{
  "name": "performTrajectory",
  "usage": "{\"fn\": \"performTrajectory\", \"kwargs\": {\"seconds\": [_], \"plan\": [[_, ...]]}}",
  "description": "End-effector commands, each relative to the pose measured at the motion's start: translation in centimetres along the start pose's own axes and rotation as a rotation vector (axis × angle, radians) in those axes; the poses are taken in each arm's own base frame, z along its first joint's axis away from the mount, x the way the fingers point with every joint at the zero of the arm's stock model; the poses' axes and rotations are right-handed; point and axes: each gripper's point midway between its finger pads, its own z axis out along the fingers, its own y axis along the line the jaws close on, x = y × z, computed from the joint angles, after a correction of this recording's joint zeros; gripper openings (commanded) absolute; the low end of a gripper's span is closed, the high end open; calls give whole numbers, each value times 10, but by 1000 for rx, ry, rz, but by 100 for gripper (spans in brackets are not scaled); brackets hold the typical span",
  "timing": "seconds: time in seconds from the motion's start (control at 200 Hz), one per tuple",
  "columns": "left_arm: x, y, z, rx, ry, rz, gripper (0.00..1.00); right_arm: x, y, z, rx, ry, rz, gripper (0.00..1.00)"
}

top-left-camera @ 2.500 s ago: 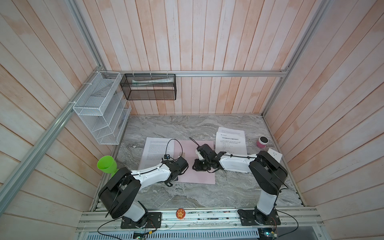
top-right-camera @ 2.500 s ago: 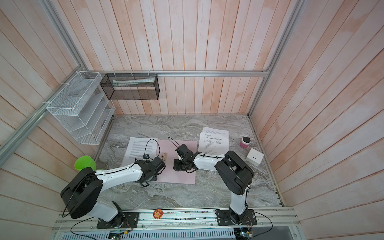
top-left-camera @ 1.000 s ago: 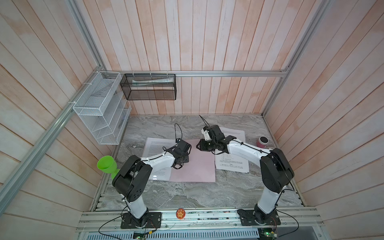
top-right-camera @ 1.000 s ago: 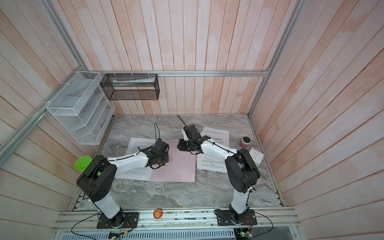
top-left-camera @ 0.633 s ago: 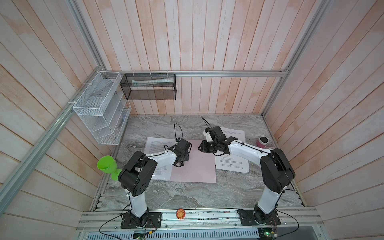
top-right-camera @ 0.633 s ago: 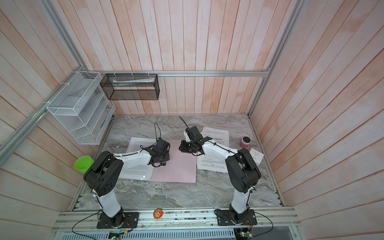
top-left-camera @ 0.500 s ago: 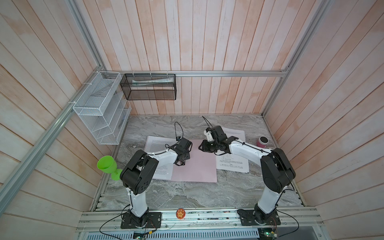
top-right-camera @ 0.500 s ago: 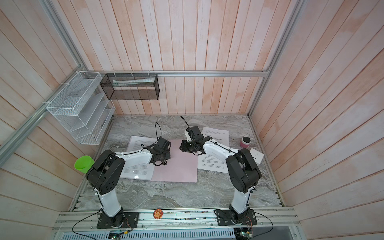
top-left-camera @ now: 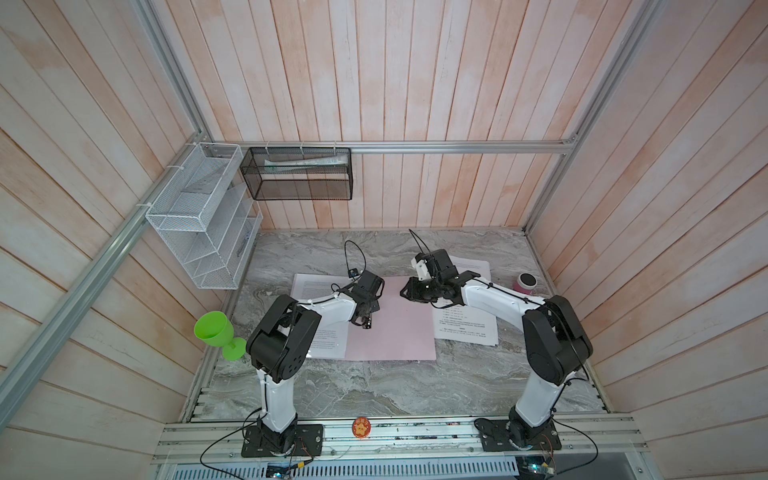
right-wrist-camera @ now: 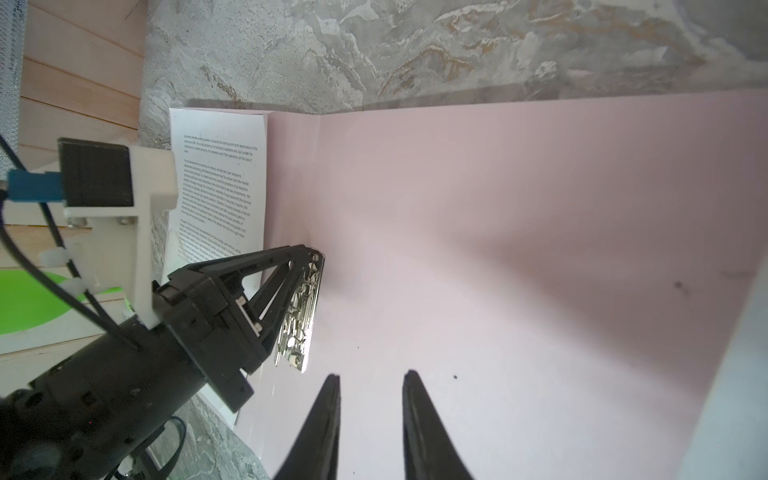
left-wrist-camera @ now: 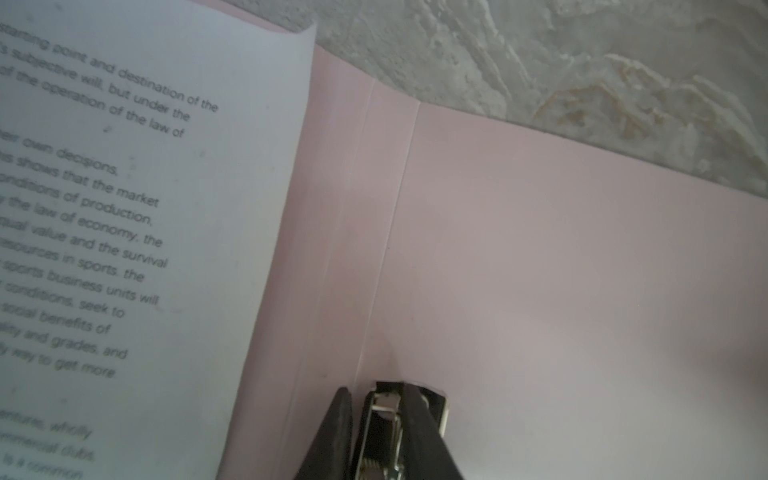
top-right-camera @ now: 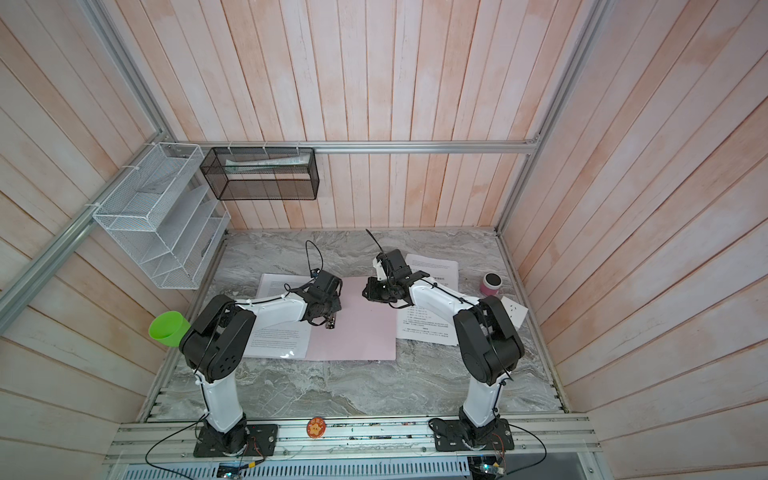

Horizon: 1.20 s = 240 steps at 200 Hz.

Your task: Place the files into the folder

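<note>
Grey marble-look table [top-left-camera: 374, 390] in a wood-panelled booth, with the near strip bare. Next out, the pink folder [top-left-camera: 390, 328] lies open and flat mid-table, its spine running near to far. A printed sheet [top-left-camera: 316, 286] covers the left cover, and the right cover is bare pink. A green goblet [top-left-camera: 212, 328] stands at the table's left edge, level with the folder.

The left gripper [left-wrist-camera: 376, 392] is pinched tight on the metal clip [right-wrist-camera: 301, 316], which sits on the right cover just beside the spine. The right gripper [right-wrist-camera: 371, 376] is over the far part of the right cover. Its jaws stand a narrow gap apart with nothing between them. It is held clear of the cover.

Just right of the folder, loose sheets [top-left-camera: 465, 328] lie flat on the table, partly under the right arm. One more lies farther back. Beyond them is a small pink jar [top-left-camera: 525, 282]. A white wire rack [top-left-camera: 199, 216] and a black basket [top-left-camera: 299, 178] hang on the walls.

Step in hand, as I read it, is working the clip so paper can go under it. One sheet looks placed and the rest are outside, so the task is partway done.

The next move likely calls for the left gripper to let go of the clip and move off to the left. The right gripper moves left over the bare cover towards the clip.
</note>
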Motion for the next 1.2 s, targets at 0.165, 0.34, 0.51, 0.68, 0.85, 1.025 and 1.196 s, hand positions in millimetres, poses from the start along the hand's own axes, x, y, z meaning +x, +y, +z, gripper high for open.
{"fn": "performTrajectory", "kwargs": {"seconds": [0.165, 0.34, 0.51, 0.68, 0.85, 1.025, 1.196], "plan": [[-5, 28, 27, -78, 24, -53, 23, -12, 6, 6, -24, -10, -19, 24], [-17, 15, 32, -48, 8, -16, 23, -16, 10, 4, -36, -15, -21, 24], [-31, -2, 22, 10, -5, -9, 31, -21, 20, -1, -56, -22, -30, 21], [-59, -15, -25, 79, -69, 20, 59, -13, 31, 2, -72, -6, -49, 17], [-49, 6, -81, 136, -67, 37, 66, 4, 51, 10, -79, 18, -83, 17], [-5, 54, -118, 137, -24, -20, 64, 30, 74, 30, -91, 66, -115, 14], [36, 98, -129, 112, 14, -116, 57, 51, 87, 55, -96, 127, -133, 9]]}}
